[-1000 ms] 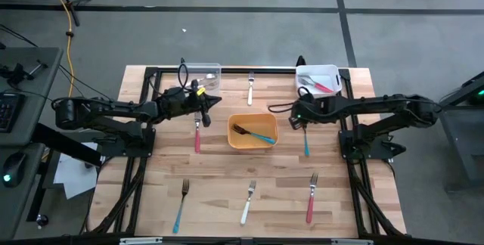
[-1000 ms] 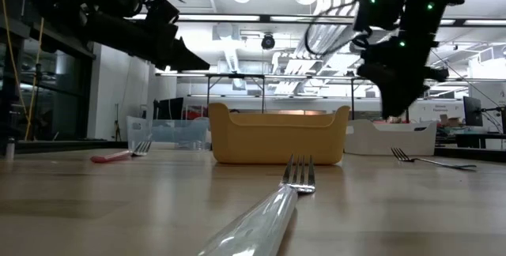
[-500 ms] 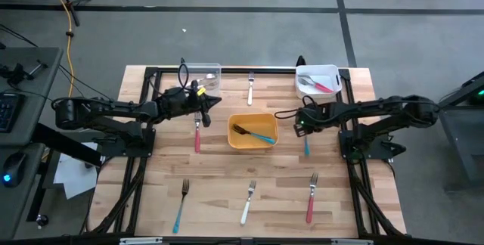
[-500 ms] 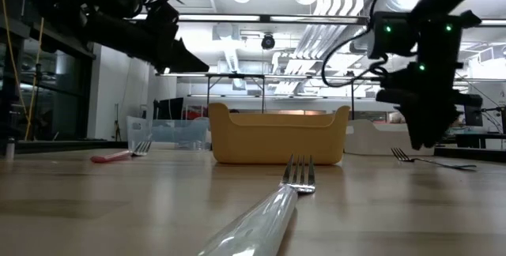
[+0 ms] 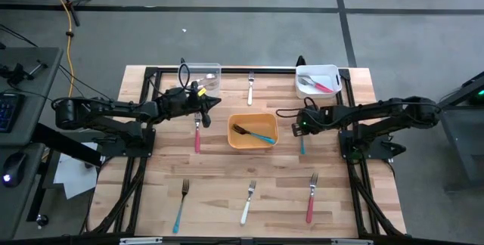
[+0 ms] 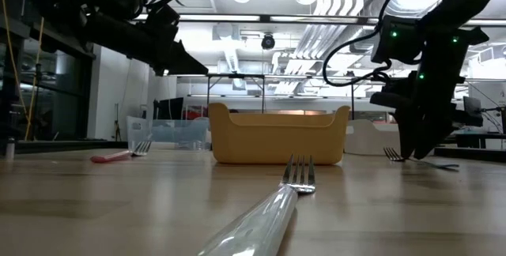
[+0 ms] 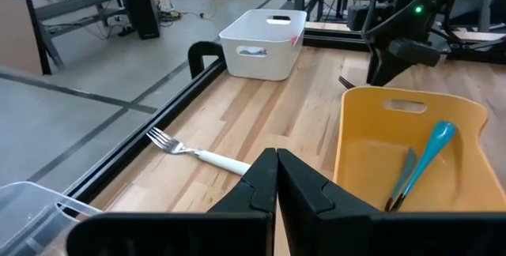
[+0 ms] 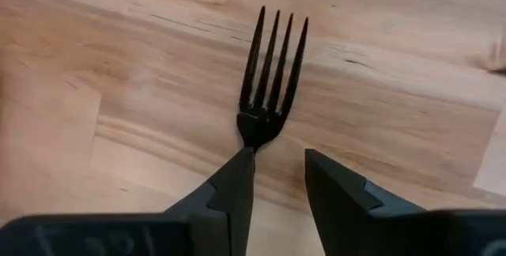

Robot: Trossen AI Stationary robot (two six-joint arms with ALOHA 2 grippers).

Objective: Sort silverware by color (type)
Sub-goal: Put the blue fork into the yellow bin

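Note:
The silverware is forks spread over the wooden table. My right gripper [image 5: 302, 126] points steeply down, open, low over a blue-handled fork [image 5: 302, 147] that lies flat right of the yellow bin [image 5: 234, 130]. In the right wrist view its fingers [image 8: 277, 157] stand just behind the fork's tines [image 8: 273, 50]. My left gripper [image 5: 216, 103] hovers shut and empty at the table's far left, above a red-handled fork [image 5: 197, 133]. My right gripper comes from above, and one fingertip [image 8: 237, 181] stands on the fork's neck [image 8: 253, 133], where tines meet handle. That finger hides the handle behind it. The other fingertip [image 8: 336, 185] stands beside the fork over bare wood. The fork lies flat on the table.
The yellow bin holds a blue fork [image 5: 263, 137] and a dark one. A white bin [image 5: 318, 70] at far right holds a red fork, and a clear bin [image 5: 203, 68] stands at far left. A white fork [image 5: 250, 88] lies at the far edge; three more lie along the near edge [image 5: 248, 202].
My right gripper has sunk to the table over the blue-handled fork, drifting a little toward the near edge and rolling its wrist. In the last half second the fork has slid slightly toward the yellow bin.

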